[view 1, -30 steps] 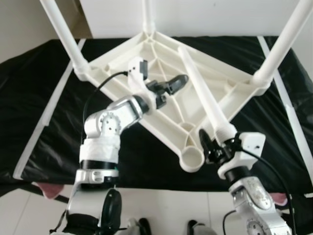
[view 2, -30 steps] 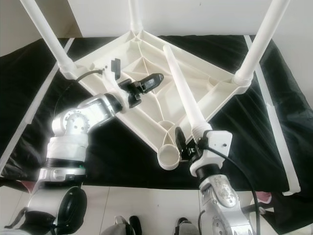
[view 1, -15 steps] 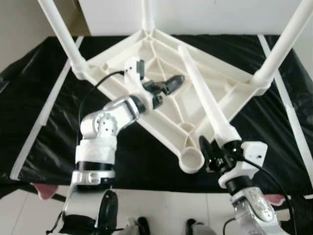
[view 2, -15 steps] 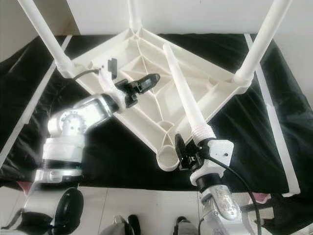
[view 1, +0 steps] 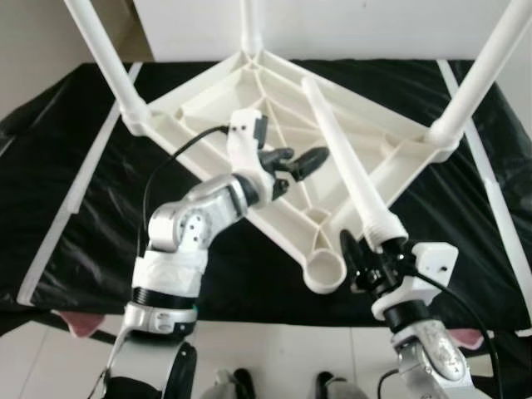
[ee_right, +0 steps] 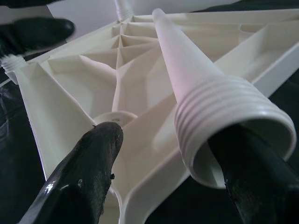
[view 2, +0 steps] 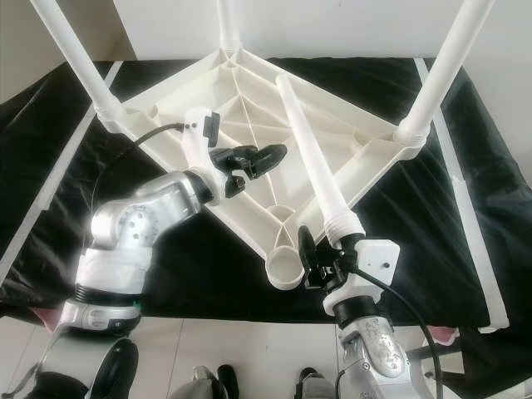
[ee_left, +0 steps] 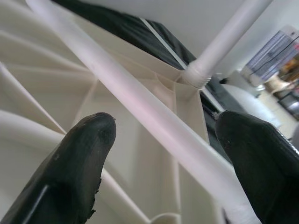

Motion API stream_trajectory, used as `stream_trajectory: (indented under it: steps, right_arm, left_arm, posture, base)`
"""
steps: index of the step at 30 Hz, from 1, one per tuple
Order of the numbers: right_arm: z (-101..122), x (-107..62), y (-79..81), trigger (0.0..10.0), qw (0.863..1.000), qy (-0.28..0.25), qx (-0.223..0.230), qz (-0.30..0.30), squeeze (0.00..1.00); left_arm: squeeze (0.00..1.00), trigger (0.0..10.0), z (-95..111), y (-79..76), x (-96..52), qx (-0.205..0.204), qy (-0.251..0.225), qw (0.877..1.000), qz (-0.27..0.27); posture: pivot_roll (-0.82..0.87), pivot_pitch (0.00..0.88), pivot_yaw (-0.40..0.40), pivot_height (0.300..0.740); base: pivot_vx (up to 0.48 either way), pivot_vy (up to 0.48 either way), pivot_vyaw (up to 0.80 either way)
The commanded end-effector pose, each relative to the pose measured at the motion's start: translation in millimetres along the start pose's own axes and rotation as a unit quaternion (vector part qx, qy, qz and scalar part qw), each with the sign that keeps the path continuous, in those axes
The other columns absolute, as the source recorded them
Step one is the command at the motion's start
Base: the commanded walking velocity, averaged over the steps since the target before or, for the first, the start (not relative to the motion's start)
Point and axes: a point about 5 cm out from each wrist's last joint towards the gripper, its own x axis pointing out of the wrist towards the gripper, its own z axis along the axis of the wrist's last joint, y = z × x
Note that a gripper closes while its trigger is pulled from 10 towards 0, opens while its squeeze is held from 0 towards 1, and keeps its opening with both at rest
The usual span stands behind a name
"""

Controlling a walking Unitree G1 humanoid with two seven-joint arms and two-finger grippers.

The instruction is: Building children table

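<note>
Upturned table top [view 1: 274,100] on sheet [view 1: 75,166]. Loose leg [view 1: 345,170] lies across it, right of centre; empty socket [view 1: 326,272] at near corner.

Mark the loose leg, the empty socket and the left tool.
loose leg [view 1: 345,170], left eye view, mid shaft.
empty socket [view 1: 325,273], left eye view, ring rim.
left tool [view 1: 299,160], left eye view, between fingertips.

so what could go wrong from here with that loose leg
The loose leg lies slanted across the upturned table top, its threaded end beside the right gripper, not clearly clamped, so it may roll or slide off. The empty socket sits at the corner near the black cloth, and a push there could shift the whole top. The left gripper hovers open near the leg and could knock it sideways.
</note>
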Motion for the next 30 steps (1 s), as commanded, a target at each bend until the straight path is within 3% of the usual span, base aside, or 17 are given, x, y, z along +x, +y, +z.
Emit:
stream_trajectory:
  steps: [1,3,4,6,7,8,16,22,23,24,26,27,30]
  right_arm:
    - [1.1,-3.1,0.6,10.0,1.0,-0.004,0.0,0.001,0.0]
    - [0.9,-4.3,0.5,10.0,1.0,-0.002,0.0,0.002,0.0]
    - [0.8,-6.9,0.5,10.0,1.0,0.0,-0.002,0.003,0.0]
    - [0.8,-8.0,0.6,10.0,1.0,0.002,-0.003,0.004,0.0]
    - [0.6,-9.7,0.2,10.0,1.0,0.005,-0.004,0.005,0.0]
    - [0.4,-12.0,-0.8,10.0,1.0,0.008,-0.005,0.005,0.0]
    - [0.7,-22.8,-4.5,10.0,1.0,0.021,-0.018,0.011,0.0]
    - [2.5,-26.5,-3.9,10.0,0.999,0.021,-0.034,0.017,0.0]
    - [3.0,-28.1,-3.3,10.0,0.999,0.021,-0.041,0.019,0.94]
    - [4.1,-29.4,-3.4,10.0,0.998,0.018,-0.052,0.018,1.0]
    - [4.8,-30.2,-3.5,10.0,0.998,0.016,-0.06,0.017,1.0]
    - [5.6,-31.0,-4.0,10.0,0.998,0.013,-0.066,0.012,1.0]
    - [6.4,-31.7,-4.4,10.0,0.997,0.01,-0.07,0.007,1.0]
  left_arm:
    - [1.0,10.0,-0.1,-11.6,-2.0,0.021,-0.001,0.996,-0.084]
    - [1.0,10.0,-0.8,-12.0,-1.9,0.038,0.003,0.996,-0.081]
    - [1.0,10.0,-2.5,-12.9,-2.0,0.072,0.01,0.995,-0.074]
    - [1.0,10.0,-3.3,-13.1,-2.0,0.085,0.013,0.994,-0.072]
    - [0.61,10.0,-5.4,-14.3,-2.6,0.094,0.02,0.992,-0.077]
    - [0.0,10.0,-7.6,-17.2,-4.2,0.103,0.026,0.99,-0.09]
    - [0.0,10.0,-12.9,-30.7,-10.6,0.115,0.036,0.983,-0.141]
    - [0.0,10.0,-13.5,-31.4,-11.8,0.119,0.037,0.982,-0.145]
    - [0.0,10.0,-13.4,-31.1,-12.3,0.12,0.036,0.981,-0.145]
    - [0.0,10.0,-12.9,-30.3,-12.7,0.114,0.034,0.982,-0.144]
    - [0.0,10.0,-12.6,-29.6,-13.0,0.11,0.031,0.983,-0.143]
    - [1.0,10.0,-11.7,-28.9,-13.5,0.105,0.028,0.984,-0.143]
    - [1.0,10.0,-10.9,-28.4,-14.2,0.1,0.024,0.984,-0.143]
  posture:
    - [-0.19,0.201,0.06,0.74]
    - [-0.19,0.205,0.061,0.74]
    - [-0.19,0.207,0.063,0.74]
    - [-0.19,0.207,0.063,0.74]
    - [-0.19,0.21,0.064,0.74]
    - [-0.19,0.212,0.068,0.74]
    - [-0.2,0.219,0.072,0.74]
    - [-0.2,0.219,0.071,0.74]
    - [-0.2,0.218,0.072,0.74]
    - [-0.2,0.218,0.071,0.74]
    - [-0.2,0.218,0.071,0.74]
    - [-0.2,0.217,0.071,0.74]
    - [-0.2,0.217,0.071,0.74]
  base:
    - [0.0,0.0,0.0]
    - [0.0,0.0,0.0]
    - [0.0,0.0,0.0]
    - [0.0,0.0,0.0]
    - [0.0,0.0,0.0]
    - [0.0,0.0,0.0]
    - [0.0,0.0,0.0]
    - [0.0,0.0,0.0]
    - [0.0,0.0,0.0]
    - [0.0,0.0,0.0]
    - [0.0,0.0,0.0]
    - [0.0,0.0,0.0]
    - [0.0,0.0,0.0]
